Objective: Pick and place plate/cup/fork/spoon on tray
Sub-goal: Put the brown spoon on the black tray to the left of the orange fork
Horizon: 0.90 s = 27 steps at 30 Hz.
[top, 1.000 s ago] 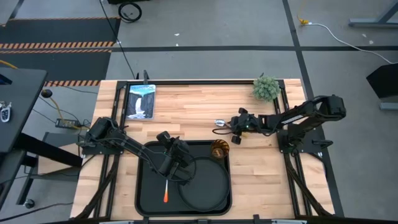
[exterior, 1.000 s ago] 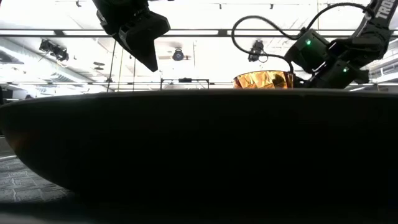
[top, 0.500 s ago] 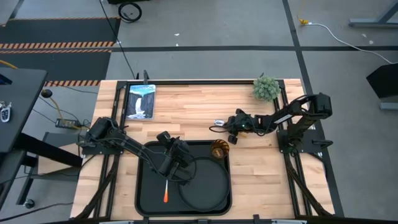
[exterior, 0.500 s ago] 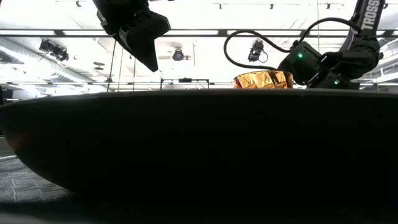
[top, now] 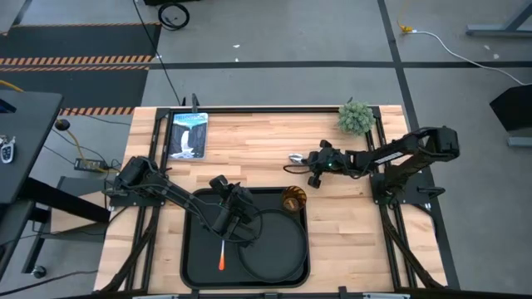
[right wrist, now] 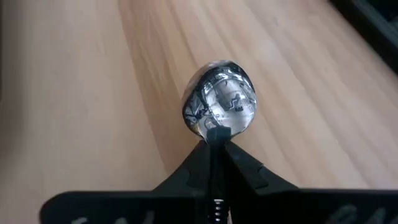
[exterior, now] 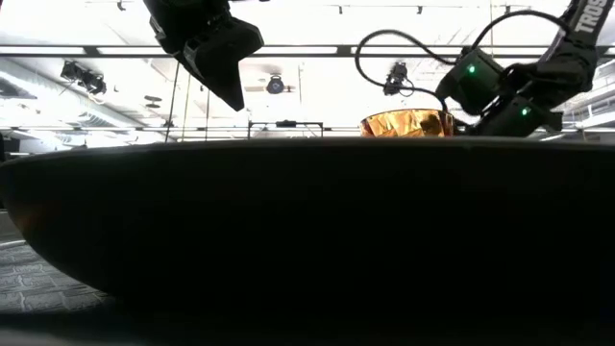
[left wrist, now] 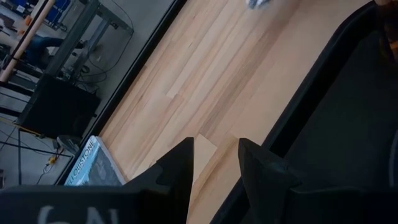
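Observation:
The black tray (top: 189, 249) lies at the table's near middle. On it lie the round black plate (top: 278, 249) and the fork (top: 223, 257), and the amber cup (top: 293, 199) stands in its far right corner. The cup also shows in the low view (exterior: 407, 123). My right gripper (top: 309, 164) is over the wood beyond the tray, shut on the spoon, whose silver bowl (top: 295, 158) shows. My left gripper (top: 235, 218) hangs open and empty over the tray's far left part, with its fingers apart in the left wrist view (left wrist: 214, 158). My right gripper pinches the spoon between its two fingers just behind the bowl, at the neck (right wrist: 215, 132). The fingers come from the table's right and lie along the spoon. The bowl (right wrist: 219, 104) sticks out past the fingertips over the wood, and the gripper hides the handle.
A small green plant (top: 356, 117) stands at the table's far right. A flat picture panel (top: 188, 134) lies at the far left. Bare wood (top: 249, 158) stretches between the tray's far edge and these. In the low view the plate's dark side (exterior: 307, 221) fills the foreground.
My right gripper, shut on the spoon, first dipped and went a little toward the table's left edge. It then rose again and came back to the right, taking the spoon's bowl slightly toward the far edge. My left gripper has kept still.

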Available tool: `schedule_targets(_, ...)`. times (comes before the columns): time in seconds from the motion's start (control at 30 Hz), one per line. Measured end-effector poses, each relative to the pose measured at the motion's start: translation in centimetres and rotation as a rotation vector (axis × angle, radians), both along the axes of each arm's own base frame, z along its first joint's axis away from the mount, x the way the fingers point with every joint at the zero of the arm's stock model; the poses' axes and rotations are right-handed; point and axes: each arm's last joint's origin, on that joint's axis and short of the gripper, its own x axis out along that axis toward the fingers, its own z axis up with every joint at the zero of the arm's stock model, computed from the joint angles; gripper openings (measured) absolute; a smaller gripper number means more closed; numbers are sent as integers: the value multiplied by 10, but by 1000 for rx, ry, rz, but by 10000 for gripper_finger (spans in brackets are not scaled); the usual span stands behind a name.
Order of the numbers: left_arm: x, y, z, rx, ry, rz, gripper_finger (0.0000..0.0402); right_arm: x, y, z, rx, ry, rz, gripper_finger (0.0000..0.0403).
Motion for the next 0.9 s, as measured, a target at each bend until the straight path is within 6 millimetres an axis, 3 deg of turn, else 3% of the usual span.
schedule_targets(0.33, 2, 6, 1, 29, 8, 1, 135, -9, 4, 45, -30, -188, 43, 35)
schedule_targets(0.57, 6, 12, 2, 34, 17, 7, 135, -9, 24, 97, -21, -436, 339, 35)
schedule_targets(0.73, 17, 12, 21, 35, 13, -38, 135, -12, 32, 140, 2, -702, 596, 35)
schedule_targets(0.9, 31, 9, 55, 67, -2, -130, 135, -16, 38, 163, 39, -862, 758, 36)
